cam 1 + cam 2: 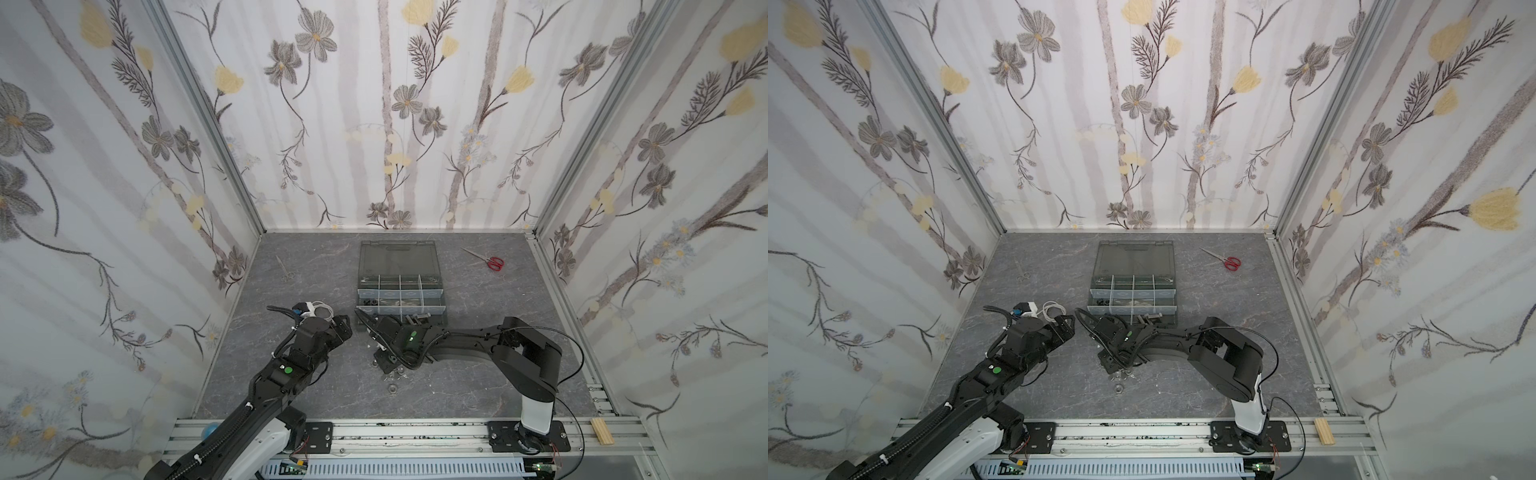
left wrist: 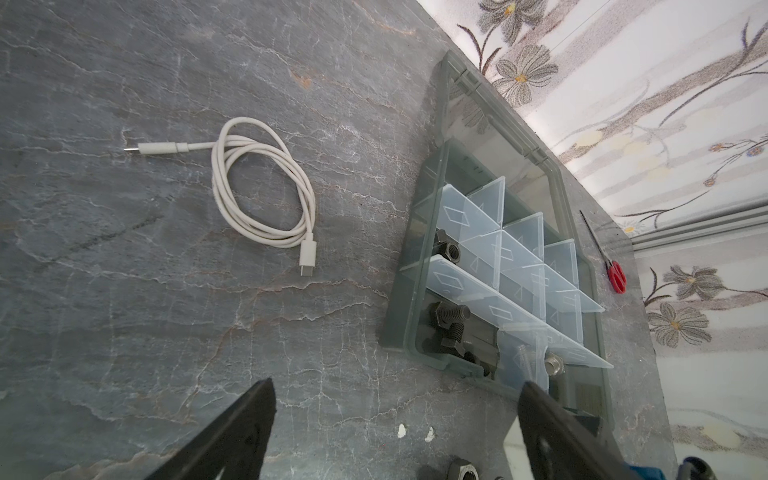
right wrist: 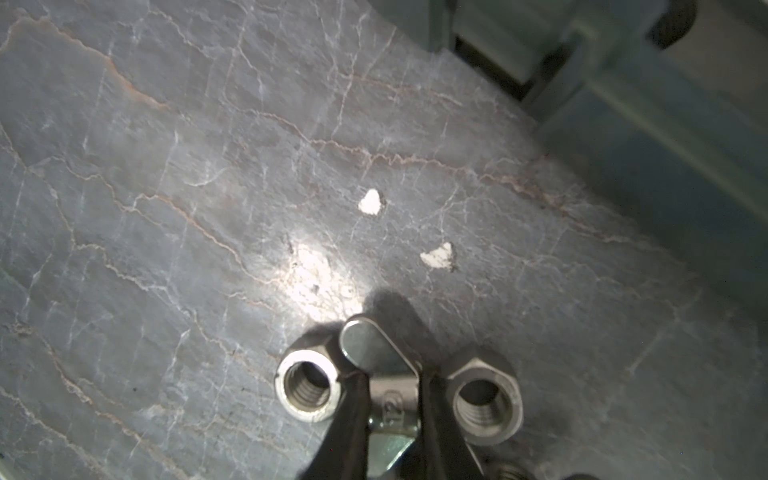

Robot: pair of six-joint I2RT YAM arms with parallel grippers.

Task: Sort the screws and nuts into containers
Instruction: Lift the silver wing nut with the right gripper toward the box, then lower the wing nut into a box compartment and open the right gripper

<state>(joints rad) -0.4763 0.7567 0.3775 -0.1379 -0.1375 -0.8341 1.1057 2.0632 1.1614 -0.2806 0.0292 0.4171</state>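
Nearest the rail, loose nuts lie on the table. Just beyond, the right gripper is clamped on what looks like a silver wing nut, with two hex nuts close on either side. The left gripper hangs wide open and empty over bare table beside the case, whose near compartments hold dark screws. Farther back lie scissors.
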